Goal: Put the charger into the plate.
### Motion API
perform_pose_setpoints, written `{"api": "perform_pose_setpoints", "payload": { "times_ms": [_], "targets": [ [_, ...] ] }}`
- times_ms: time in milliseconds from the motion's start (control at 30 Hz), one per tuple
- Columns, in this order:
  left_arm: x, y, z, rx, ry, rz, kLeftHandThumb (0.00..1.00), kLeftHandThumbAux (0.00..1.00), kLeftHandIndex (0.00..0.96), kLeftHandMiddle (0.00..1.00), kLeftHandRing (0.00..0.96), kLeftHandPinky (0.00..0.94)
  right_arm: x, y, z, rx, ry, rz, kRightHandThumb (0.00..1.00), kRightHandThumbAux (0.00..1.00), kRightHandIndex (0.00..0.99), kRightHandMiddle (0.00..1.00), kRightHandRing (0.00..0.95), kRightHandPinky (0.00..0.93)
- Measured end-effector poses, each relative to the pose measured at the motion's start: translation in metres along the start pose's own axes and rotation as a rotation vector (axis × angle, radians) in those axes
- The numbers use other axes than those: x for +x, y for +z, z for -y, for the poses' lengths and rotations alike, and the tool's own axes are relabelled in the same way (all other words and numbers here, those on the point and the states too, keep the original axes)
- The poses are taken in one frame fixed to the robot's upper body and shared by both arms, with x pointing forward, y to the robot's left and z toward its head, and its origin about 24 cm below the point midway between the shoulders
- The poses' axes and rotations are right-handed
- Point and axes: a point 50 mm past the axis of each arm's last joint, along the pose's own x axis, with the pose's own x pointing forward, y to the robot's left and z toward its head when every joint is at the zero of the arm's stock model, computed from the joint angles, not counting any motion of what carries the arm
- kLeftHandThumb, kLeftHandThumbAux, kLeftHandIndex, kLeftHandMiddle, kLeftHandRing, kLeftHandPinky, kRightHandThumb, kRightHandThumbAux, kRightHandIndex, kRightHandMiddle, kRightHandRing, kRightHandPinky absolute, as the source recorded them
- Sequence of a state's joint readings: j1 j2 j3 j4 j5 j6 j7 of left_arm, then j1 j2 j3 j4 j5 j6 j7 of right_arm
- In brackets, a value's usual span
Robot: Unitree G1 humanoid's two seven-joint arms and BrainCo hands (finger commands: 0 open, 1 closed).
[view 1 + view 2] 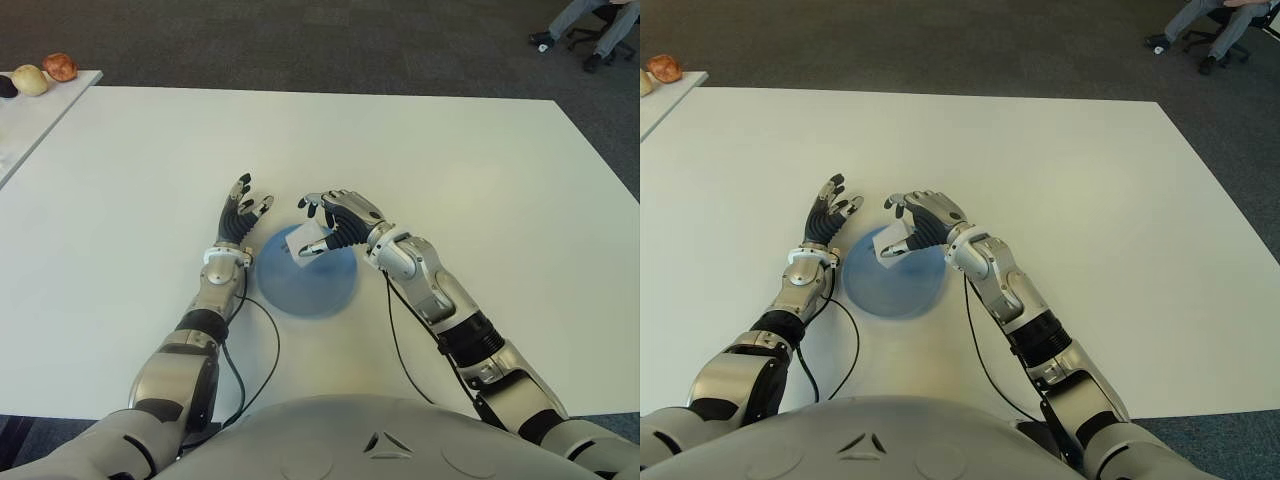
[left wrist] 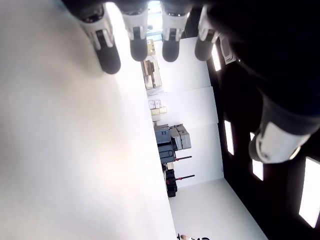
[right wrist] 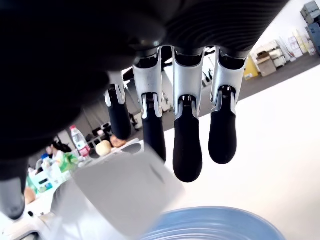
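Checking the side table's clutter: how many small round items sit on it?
3, in the left eye view: a dark one, cut by the edge, a pale one, a reddish-brown one. More may lie outside.

White charger (image 3: 122,192) under robot hand (image 3: 170,135); blue plate (image 3: 220,225) below

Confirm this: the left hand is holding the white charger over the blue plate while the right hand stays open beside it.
The hands are swapped. The right hand holds the white charger over the blue plate, as the left eye view and right wrist view show. The left hand is open beside the plate, on its left.
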State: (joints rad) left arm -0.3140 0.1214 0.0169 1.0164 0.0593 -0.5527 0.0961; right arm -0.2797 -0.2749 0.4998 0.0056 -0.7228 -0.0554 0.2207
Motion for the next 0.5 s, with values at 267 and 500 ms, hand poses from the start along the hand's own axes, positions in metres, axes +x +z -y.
{"api": "perform_pose_setpoints", "payload": {
  "times_ms": [267,500],
  "targets": [
    [0.0008,0.0,0.0006,-0.002,0.005,-0.004,0.0,0.577,0.0,0.001,0.0,0.0,-0.0049,0.0045,0.0036,-0.05,-0.007,0.088,0.269,0.205,0.001,0.003,0.006,0.01],
    [0.0008,-0.0001,0.0008,-0.005,0.009,-0.005,0.0,0.577,0.0,0.0,0.0,0.0,-0.0079,0.0066,0.0089,-0.084,-0.036,0.158,0.228,0.165,0.0,0.0,0.0,0.0]
  ]
}}
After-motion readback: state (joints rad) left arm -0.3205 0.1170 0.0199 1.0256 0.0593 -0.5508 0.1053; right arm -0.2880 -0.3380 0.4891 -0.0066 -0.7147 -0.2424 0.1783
